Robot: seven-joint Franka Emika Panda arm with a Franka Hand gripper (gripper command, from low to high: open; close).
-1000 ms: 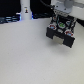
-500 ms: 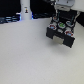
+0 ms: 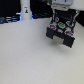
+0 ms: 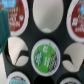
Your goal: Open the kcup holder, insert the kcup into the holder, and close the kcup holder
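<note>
The kcup holder point(image 3: 63, 34) is a black boxy block with grey panels on the table at the exterior view's right. My gripper point(image 3: 60, 21) hangs directly over its top, and its fingers are too blurred to read. A small green spot, the kcup point(image 3: 60, 24), shows in the middle of the holder. In the wrist view a green and white kcup point(image 4: 45, 56) fills the centre, sitting against a black surface point(image 4: 30, 36) with round openings. I cannot tell whether the kcup is gripped or resting there.
A white bottle-like post point(image 3: 25, 9) stands at the back on the exterior view's left. The wrist view shows a red-lidded pod point(image 4: 12, 15), other round pods point(image 4: 77, 20) and white round openings point(image 4: 47, 14) around the green one. The white tabletop point(image 3: 25, 55) spreads in front.
</note>
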